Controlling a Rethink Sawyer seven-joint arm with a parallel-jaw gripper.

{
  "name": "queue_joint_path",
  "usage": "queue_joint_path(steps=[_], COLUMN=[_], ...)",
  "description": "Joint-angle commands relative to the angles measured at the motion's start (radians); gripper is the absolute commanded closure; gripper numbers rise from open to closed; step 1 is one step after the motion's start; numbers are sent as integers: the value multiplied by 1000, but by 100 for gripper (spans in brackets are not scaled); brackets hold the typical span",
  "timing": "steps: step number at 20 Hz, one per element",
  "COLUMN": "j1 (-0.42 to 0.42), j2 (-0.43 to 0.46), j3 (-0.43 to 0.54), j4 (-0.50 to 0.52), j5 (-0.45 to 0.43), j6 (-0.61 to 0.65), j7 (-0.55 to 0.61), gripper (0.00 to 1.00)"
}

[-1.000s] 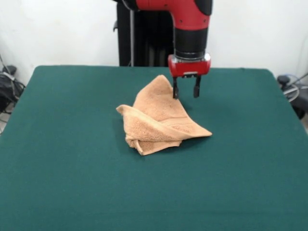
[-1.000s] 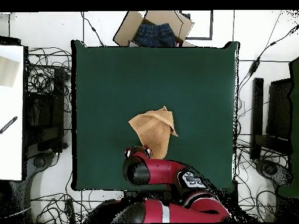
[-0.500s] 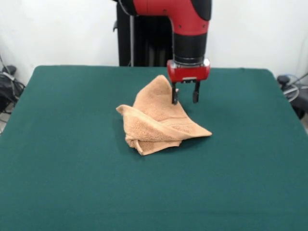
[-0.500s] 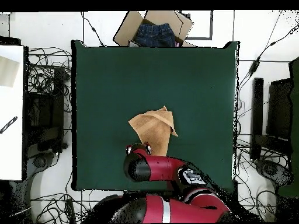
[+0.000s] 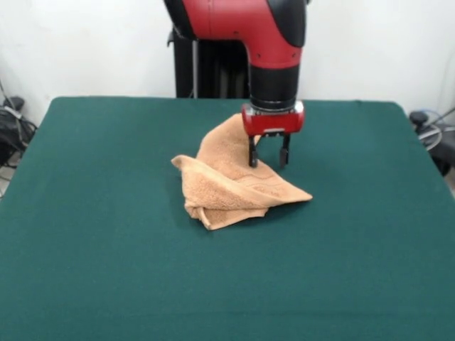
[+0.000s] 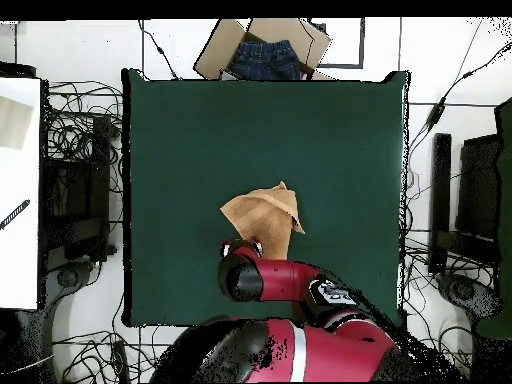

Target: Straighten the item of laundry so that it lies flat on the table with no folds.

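The table (image 5: 85,234) is covered with dark green cloth, and its left part is bare in the front view. Near the middle lies the towel (image 5: 227,186), a light orange-tan one. It is crumpled and folded over itself: one pointed corner reaches to the left, a thick folded edge lies at the near side, and another corner reaches to the right. A part of the towel rises toward the far side. The end effector (image 5: 268,153) hangs from the red and black arm (image 5: 274,57) above this raised far part. Its two fingers (image 5: 252,151) are spread apart, with the tips down at the cloth. In the overhead view the arm covers the end of the towel (image 6: 265,215) that is nearest to the robot.
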Motion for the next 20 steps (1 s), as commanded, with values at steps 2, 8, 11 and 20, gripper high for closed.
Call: queue_joint_path(steps=[2,8,11,20], j1=[-22,-13,-11,-13], j2=[20,-79,-145,-190], j3=[114,119,126,150], j4=[-146,-135,-113,-135], j5=[-33,-15,0,-4], j6=[134,256,323,382], j7=[44,27,32,44], gripper=[0,0,0,0])
